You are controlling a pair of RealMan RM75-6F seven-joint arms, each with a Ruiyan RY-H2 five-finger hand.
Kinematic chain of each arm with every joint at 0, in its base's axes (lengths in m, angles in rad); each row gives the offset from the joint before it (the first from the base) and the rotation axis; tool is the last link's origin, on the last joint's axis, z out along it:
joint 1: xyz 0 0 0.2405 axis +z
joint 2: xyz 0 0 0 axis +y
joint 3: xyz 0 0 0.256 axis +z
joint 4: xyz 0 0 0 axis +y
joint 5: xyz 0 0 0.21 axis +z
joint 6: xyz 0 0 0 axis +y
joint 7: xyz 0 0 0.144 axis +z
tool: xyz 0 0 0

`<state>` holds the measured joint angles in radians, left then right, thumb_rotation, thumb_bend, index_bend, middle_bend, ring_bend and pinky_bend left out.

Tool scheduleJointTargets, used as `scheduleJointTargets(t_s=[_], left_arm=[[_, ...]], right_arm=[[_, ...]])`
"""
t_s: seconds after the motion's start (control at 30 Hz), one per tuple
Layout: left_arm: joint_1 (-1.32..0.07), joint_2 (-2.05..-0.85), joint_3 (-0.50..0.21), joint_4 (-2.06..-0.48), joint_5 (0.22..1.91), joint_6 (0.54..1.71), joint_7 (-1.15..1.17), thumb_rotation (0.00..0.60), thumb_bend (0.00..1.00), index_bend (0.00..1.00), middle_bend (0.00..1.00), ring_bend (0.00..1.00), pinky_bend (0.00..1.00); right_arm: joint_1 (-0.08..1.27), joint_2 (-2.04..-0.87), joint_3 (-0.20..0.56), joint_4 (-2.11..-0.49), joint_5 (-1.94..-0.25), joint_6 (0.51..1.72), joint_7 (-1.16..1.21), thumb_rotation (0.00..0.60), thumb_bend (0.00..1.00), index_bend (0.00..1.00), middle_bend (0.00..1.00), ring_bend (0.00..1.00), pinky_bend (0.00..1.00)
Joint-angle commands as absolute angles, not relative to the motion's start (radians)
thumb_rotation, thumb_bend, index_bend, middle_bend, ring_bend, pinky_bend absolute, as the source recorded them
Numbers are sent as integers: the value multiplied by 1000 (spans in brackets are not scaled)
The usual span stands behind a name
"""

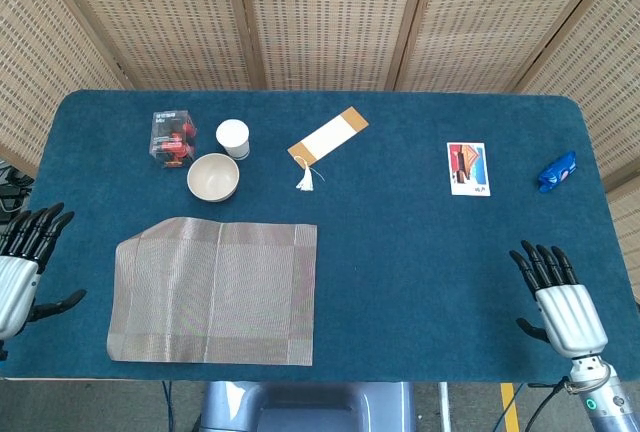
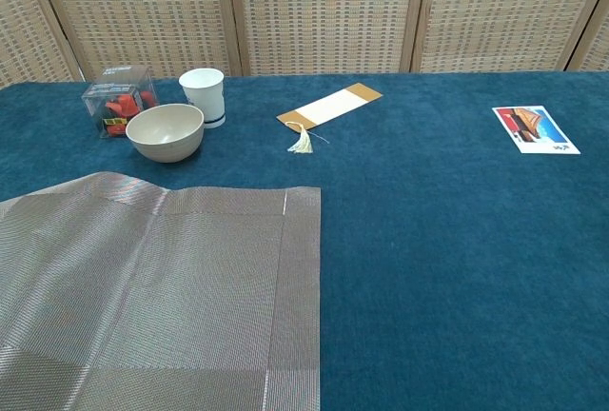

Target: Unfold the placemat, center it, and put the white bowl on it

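A: Far left edge of the head view, the left hand (image 1: 22,267) hovers off the desk (image 1: 400,252), fingers spread, holding nothing.

B: Just right of it, the placemat (image 1: 212,290) lies flat and unfolded in the lower left. Above its top edge sits the white bowl (image 1: 213,177), apart from the mat.

A: Behind the bowl, a clear box (image 1: 172,137) of red bits and a white cup (image 1: 233,138). Centre top, a bookmark (image 1: 327,138) with a tassel.

B: Further right, a picture card (image 1: 468,169), then a blue wrapper (image 1: 557,171). Lower right, the right hand (image 1: 556,302), fingers spread, empty.
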<state>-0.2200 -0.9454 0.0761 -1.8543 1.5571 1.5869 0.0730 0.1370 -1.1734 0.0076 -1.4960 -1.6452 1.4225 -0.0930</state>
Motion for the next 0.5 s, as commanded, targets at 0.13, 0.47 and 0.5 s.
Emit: scheduleJointTargets(t_s=[0.13, 0.47, 0.5], left_arm=[[-208, -1013, 42, -1898, 1500, 1565, 203, 600, 0, 0, 0, 0, 0], [-230, -1059, 12, -1869, 1480, 1511, 258, 600, 0, 0, 0, 0, 0], [-232, -1060, 8, -1865, 1481, 1509, 258, 600, 0, 0, 0, 0, 0]], right_arm=[[263, -1164, -33, -1464, -1808, 1319, -72, 600, 0, 144, 0, 0, 0], [475, -1195, -80, -1510, -1977, 1133, 80, 600, 0, 205, 0, 0, 0], [492, -1203, -81, -1516, -1985, 1117, 85, 600, 0, 208, 0, 0, 0]])
